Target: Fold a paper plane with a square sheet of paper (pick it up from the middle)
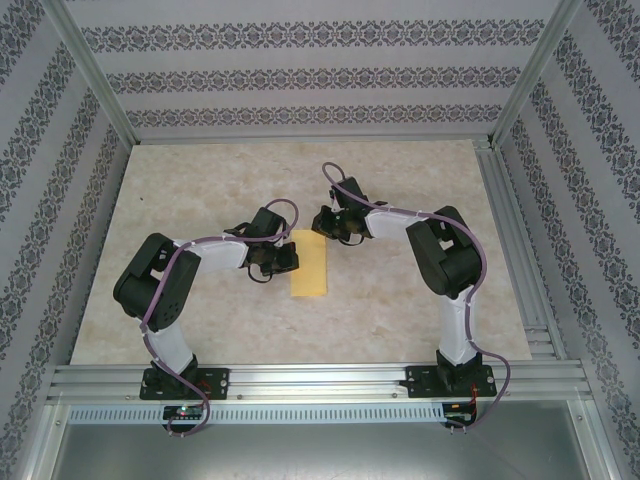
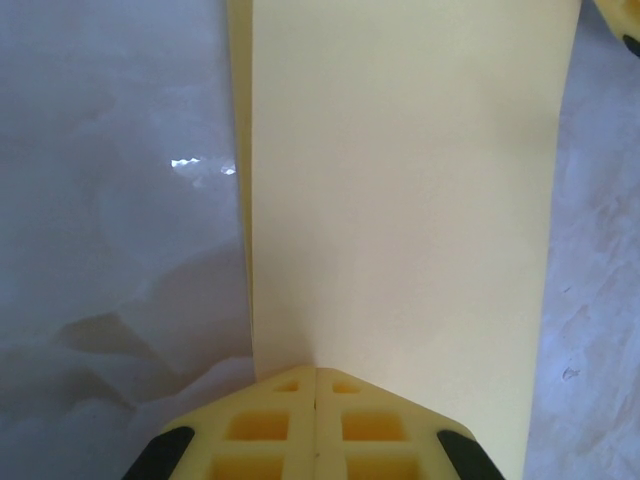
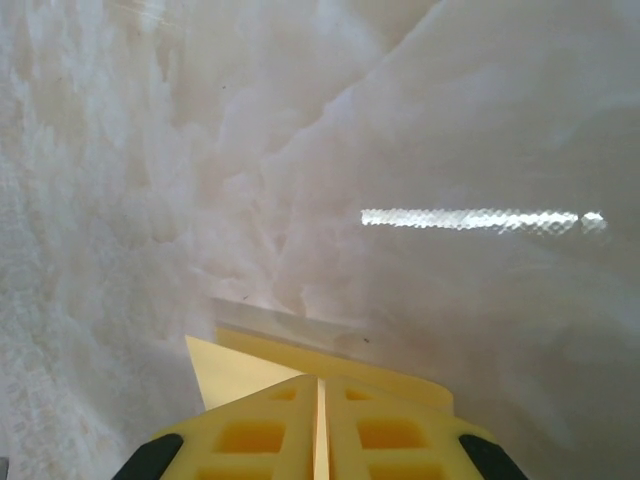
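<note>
Square sheet of paper [image 1: 309, 266] lies flat in the middle of the surface [image 1: 200, 190], a narrow yellow-orange strip running near to far. The left wrist view shows a second layer peeking out along one long side of it [image 2: 400, 200], so it looks folded in half.

The left gripper [image 1: 283, 258] is closed, fingers together, its tip touching the strip's left edge. The right gripper [image 1: 333, 226] is also closed, its tip over the far right corner. Whether either one pinches paper or only presses on it, I cannot tell.

The sheet should be very light, thin and limp. It will likely skate on this glossy surface and take a crease wherever it is squeezed. A good hold would be right at an edge or corner. One gripper could pin the sheet down while the other lifts the loose layer.
</note>
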Robot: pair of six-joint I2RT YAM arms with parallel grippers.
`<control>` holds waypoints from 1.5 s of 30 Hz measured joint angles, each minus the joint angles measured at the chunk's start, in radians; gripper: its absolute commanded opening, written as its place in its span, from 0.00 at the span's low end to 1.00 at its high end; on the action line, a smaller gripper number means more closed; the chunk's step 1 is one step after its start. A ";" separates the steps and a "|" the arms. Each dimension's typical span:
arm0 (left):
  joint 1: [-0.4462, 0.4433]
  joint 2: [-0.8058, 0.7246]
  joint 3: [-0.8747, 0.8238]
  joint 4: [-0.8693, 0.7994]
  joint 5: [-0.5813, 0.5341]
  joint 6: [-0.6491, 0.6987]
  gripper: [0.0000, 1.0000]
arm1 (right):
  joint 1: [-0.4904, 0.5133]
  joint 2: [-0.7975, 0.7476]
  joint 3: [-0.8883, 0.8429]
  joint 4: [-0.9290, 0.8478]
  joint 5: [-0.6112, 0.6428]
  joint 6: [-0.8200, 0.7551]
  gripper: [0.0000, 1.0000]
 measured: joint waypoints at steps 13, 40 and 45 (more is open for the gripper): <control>-0.003 0.000 0.000 0.001 0.000 0.003 0.00 | -0.013 -0.004 -0.012 0.000 0.018 -0.008 0.16; -0.004 0.000 0.001 0.001 -0.003 0.003 0.00 | 0.158 -0.251 -0.384 0.032 -0.010 0.001 0.13; -0.004 0.000 0.002 0.000 -0.003 0.003 0.00 | 0.157 -0.249 -0.388 0.044 -0.015 0.000 0.12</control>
